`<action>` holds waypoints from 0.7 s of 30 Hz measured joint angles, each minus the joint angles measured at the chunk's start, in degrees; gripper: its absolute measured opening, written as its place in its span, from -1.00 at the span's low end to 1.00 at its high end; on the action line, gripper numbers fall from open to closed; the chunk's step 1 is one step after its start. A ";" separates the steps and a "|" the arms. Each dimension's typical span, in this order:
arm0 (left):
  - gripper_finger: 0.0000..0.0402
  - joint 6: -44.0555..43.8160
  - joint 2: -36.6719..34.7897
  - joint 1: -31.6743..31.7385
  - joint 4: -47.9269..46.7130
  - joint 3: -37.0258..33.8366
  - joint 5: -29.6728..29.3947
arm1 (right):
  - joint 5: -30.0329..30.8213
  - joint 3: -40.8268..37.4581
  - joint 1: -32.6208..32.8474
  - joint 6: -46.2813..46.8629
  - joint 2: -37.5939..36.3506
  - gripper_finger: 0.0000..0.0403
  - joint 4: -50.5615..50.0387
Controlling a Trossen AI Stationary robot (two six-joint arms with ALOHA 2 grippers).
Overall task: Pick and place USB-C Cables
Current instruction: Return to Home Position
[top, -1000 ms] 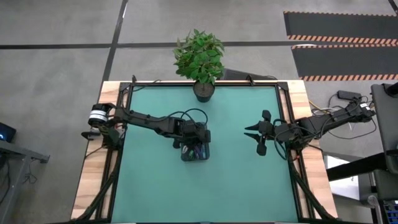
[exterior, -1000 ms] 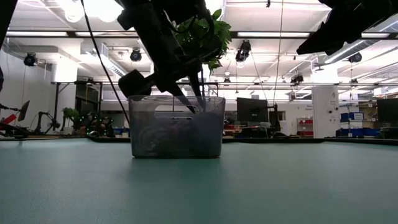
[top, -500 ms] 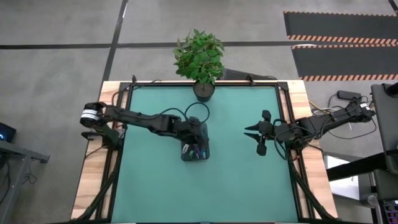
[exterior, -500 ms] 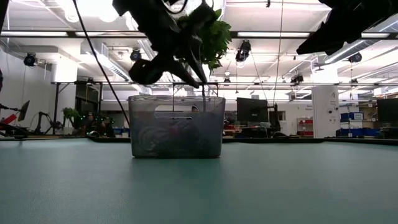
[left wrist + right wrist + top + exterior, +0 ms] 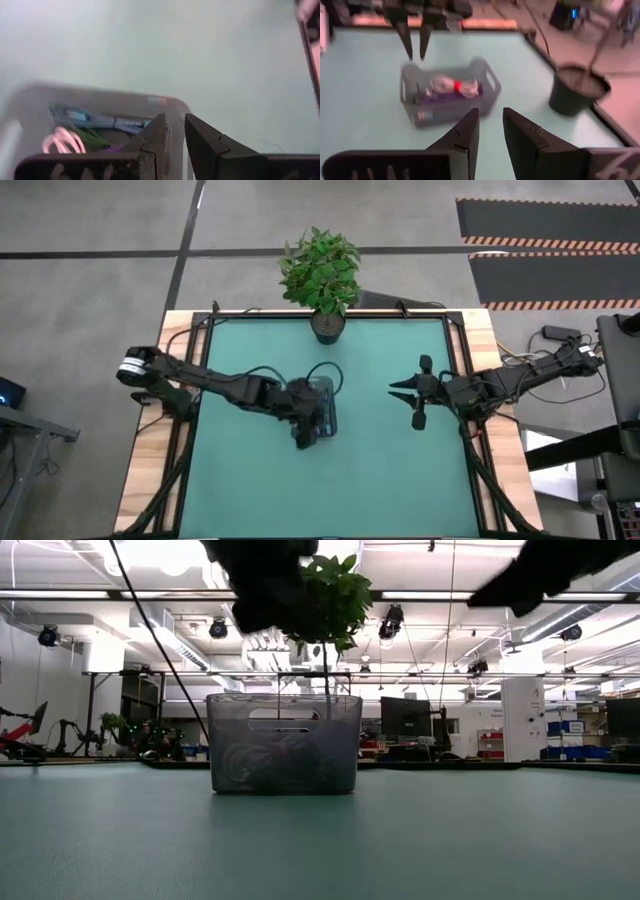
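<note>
The grey tray (image 5: 326, 412) (image 5: 285, 743) stands mid-table and holds the bundled cables. The left wrist view shows a dark blue cable (image 5: 97, 120), a white one (image 5: 62, 142) and a green one (image 5: 95, 137) lying on the tray's floor. The right wrist view shows the white cable's red band (image 5: 456, 86). My left gripper (image 5: 304, 436) (image 5: 176, 132) (image 5: 415, 47) hangs above the tray's near end, empty, with its fingers a narrow gap apart. My right gripper (image 5: 395, 388) (image 5: 490, 125) waits to the tray's right, raised, narrowly open and empty.
A potted plant (image 5: 327, 323) (image 5: 579, 90) stands at the far edge, behind the tray. Bare green mat (image 5: 260, 490) lies on the near side and between the tray and my right gripper. Wooden borders (image 5: 150, 480) and black frame rails run along both sides.
My left gripper has risen out of the tray, clear of its rim, and drifted a little toward the near edge, carrying nothing. The cables stay in the tray. My right gripper has shifted slightly toward the tray.
</note>
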 joint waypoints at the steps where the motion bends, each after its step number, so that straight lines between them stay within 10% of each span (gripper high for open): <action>1: -0.72 3.74 -0.67 -1.11 0.04 -0.02 -1.33 | -0.08 -0.36 0.00 -1.40 0.29 -0.62 2.19; 9: -0.72 21.00 -8.15 -8.85 6.26 -3.46 -8.25 | -2.13 -3.93 0.00 -12.35 5.48 -0.69 18.96; 21: -0.72 25.58 -32.04 -8.22 23.20 -29.25 -8.34 | -2.62 -4.10 -0.56 -19.34 11.98 -0.79 26.68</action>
